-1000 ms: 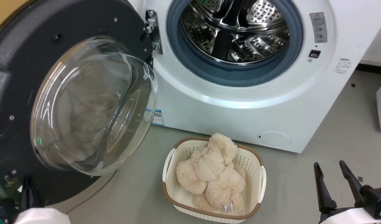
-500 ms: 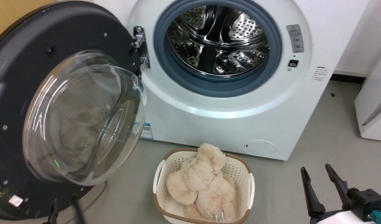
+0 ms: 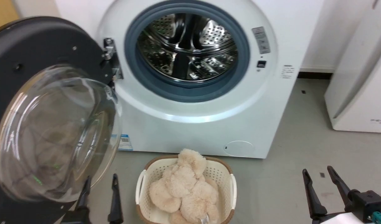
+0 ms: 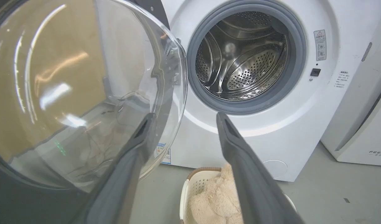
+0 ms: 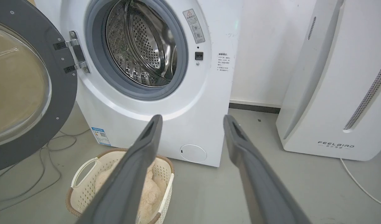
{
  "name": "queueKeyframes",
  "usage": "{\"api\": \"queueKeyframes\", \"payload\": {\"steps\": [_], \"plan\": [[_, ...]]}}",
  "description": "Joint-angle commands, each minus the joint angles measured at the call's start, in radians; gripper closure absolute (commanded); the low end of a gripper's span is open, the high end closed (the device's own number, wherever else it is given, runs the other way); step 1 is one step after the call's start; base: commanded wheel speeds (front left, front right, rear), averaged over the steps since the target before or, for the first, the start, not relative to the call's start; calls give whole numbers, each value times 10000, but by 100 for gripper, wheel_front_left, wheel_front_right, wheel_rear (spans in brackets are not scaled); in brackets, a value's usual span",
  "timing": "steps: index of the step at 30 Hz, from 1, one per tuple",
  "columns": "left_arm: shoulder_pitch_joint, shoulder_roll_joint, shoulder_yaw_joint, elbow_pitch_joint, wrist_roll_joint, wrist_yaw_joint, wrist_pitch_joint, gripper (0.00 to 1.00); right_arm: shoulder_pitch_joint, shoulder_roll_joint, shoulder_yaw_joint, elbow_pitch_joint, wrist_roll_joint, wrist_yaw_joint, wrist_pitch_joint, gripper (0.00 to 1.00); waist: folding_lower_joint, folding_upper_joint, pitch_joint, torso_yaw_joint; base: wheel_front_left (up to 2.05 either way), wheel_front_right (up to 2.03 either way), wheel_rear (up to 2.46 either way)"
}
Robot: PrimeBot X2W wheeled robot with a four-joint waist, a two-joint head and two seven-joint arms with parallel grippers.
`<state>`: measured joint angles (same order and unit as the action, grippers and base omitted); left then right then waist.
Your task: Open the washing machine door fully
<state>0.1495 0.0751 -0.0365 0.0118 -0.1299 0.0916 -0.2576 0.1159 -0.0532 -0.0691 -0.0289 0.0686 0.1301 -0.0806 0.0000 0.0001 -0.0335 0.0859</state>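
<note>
Currently the door (image 3: 38,40) hangs wide open left of the washing machine (image 3: 193,124); stiff, heavy, with slippery glass, it likely suits a push on its black rim; left gripper (image 3: 101,177) and right gripper (image 3: 317,169) gape empty

Bright, even indoor light falls on the washing machine (image 3: 193,124), with a pale band of sheen curving across its white front in the head view, which is slightly soft with blur. White streaks of glare cross the glass of the washing machine door (image 4: 69,93) at the left of the left wrist view, and the steel drum (image 3: 184,49) glints. Both wrist views bend lines toward their edges. The fingers (image 4: 125,174) of the left gripper (image 4: 184,116) look soft at the bottom edge. Floor shadows are faint.
</note>
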Motion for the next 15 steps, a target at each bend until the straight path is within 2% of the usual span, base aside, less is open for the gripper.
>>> {"api": "queueKeyframes", "payload": {"steps": [1, 6, 15], "plan": [[-164, 80, -45, 34, 114, -40, -40, 0, 168, 30, -11, -54, -98, 6, 33, 0, 0, -1, -19, -155, 0, 0, 0], [-552, 290, -314, 337, 268, -241, 199, 0, 243, 30, -8, -70, -184, 6, 101, 0, 0, -1, 9, -484, 0, 0, 0], [-846, 514, -319, 903, 305, -176, 532, 0, 283, 30, 163, -46, -180, 6, 108, 0, 0, -1, 86, -798, 0, 0, 0]]}}
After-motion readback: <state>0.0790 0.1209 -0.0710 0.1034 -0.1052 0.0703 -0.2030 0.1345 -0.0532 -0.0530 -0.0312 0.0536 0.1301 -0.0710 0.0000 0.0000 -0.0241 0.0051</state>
